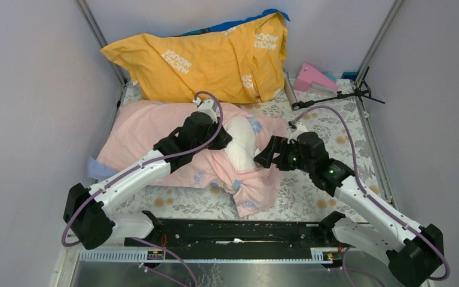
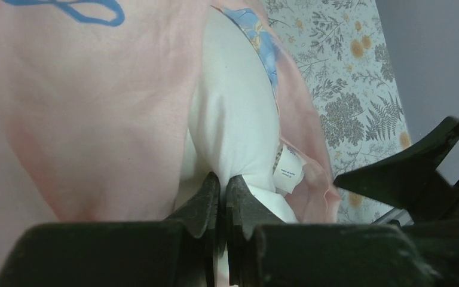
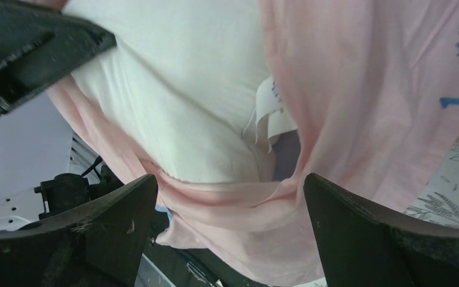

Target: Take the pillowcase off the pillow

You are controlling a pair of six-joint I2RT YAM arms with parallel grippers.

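A: Where is the pillow lying now?

B: It is on the flowered table [image 1: 329, 137], at the middle left of the top view. The pillowcase [image 1: 149, 128], pink side up, covers most of it. The long axis runs from the left of the frame to the centre. The white pillow [image 1: 242, 143] shows only at the centre end, where the cover has its mouth.

A: Which arm is nearer to this mouth?

B: Both are at it. The left gripper [image 1: 222, 139] reaches in from the lower left, and its fingers are clenched on the white cloth of the pillow. In its wrist view the jaws are pressed together with white fabric between them. The right gripper [image 1: 264, 156] stands just right of the bare end, spread wide and holding nothing. In its own view the bunched pink hem lies straight ahead, between the fingers [image 3: 125, 215].

A: And the next move?

B: I think the right one must close on the hem. Then pillow and cover can be drawn apart along the long axis.

A: Is there room?

B: There is room to the right and lower right, on bare table. Above, the yellow-orange cushion [image 1: 209, 57] almost touches the pillow, and at the left the wall is near.

A: Is there any risk?

B: The small tag [image 2: 288, 170] sits just beside the hem, so the fingers could catch it instead.
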